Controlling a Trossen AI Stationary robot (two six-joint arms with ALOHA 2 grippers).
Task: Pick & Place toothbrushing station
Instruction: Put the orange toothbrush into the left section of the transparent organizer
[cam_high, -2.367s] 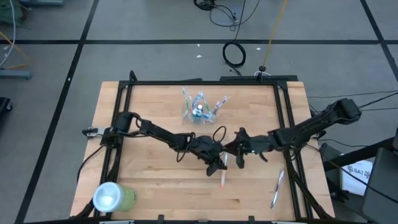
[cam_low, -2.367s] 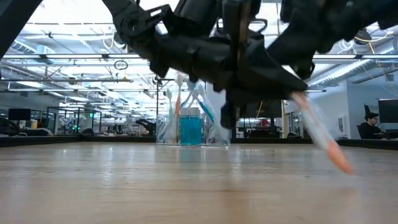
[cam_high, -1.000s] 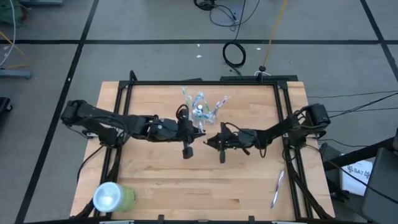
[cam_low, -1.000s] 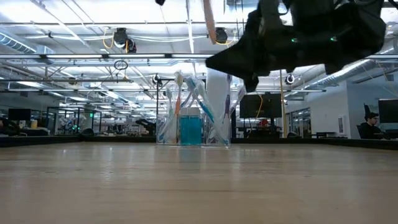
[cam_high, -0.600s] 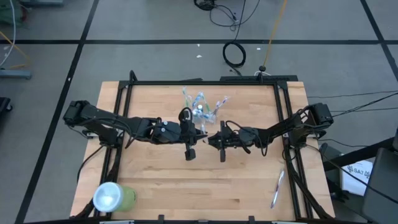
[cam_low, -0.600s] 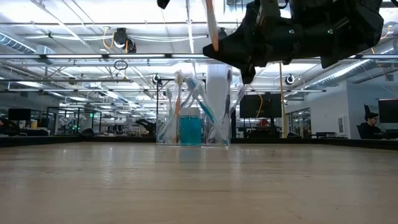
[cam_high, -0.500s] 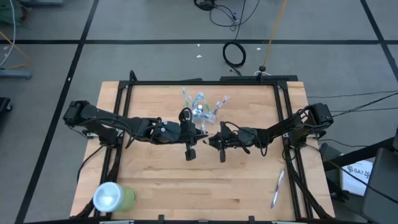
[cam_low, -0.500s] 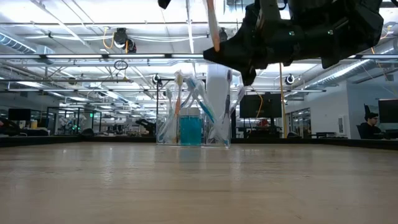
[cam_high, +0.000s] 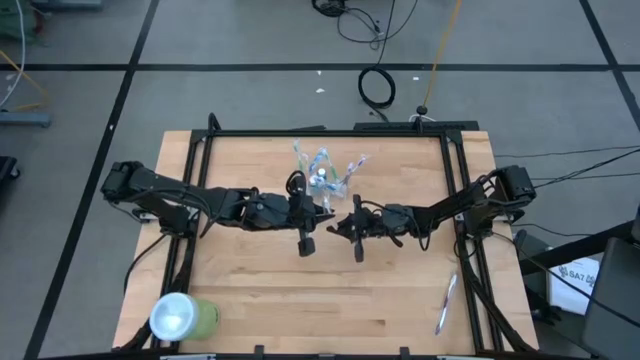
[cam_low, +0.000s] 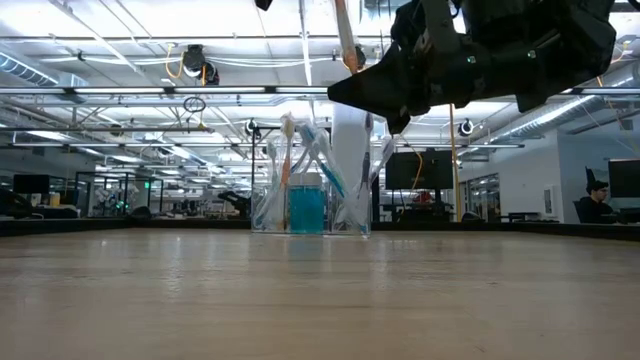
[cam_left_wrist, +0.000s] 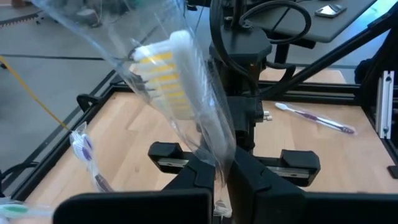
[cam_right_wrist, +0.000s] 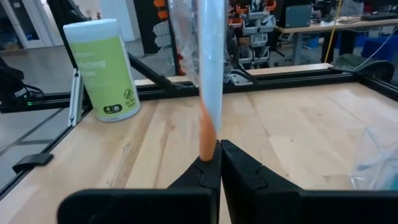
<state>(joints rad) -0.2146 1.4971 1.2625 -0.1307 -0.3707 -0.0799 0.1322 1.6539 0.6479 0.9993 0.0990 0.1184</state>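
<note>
The clear plastic cup (cam_high: 320, 178) stands on its base at the table's far middle, with several toothbrushes standing in it; it also shows in the low view (cam_low: 308, 205). In front of it, well above the table, a toothbrush in a clear wrapper (cam_low: 345, 40) stands almost upright, head up, orange end down. My left gripper (cam_high: 310, 232) and my right gripper (cam_high: 352, 232) face each other, and both are shut on this toothbrush. In the low view the left gripper is above the picture's top. My left gripper (cam_left_wrist: 222, 180) pinches the wrapped toothbrush just below its white head with yellow bristles (cam_left_wrist: 171, 68), wrapper and shaft (cam_left_wrist: 214, 152) between the two fingers. It comes roughly level from the table's left, across the shaft. The head sticks up free. My right gripper (cam_right_wrist: 217, 162) pinches the toothbrush's orange lower end (cam_right_wrist: 207, 140) between its two fingertips. It comes roughly level from the table's right, across the shaft. The pale shaft (cam_right_wrist: 208, 62) rises above the fingers, clear of the table.
A light-green tub of wipes with a whitish top (cam_high: 178, 316) stands at the near left corner; it also shows in the right wrist view (cam_right_wrist: 102, 68). A loose toothbrush (cam_high: 445, 303) lies near the right edge. A black frame (cam_high: 330, 132) runs round the table.
Since the earliest frames my left gripper has risen and gone toward the far edge, and the toothbrush has come from slanting low over the table to nearly upright. In the last second my left gripper has shifted slightly right, and the toothbrush with it.
</note>
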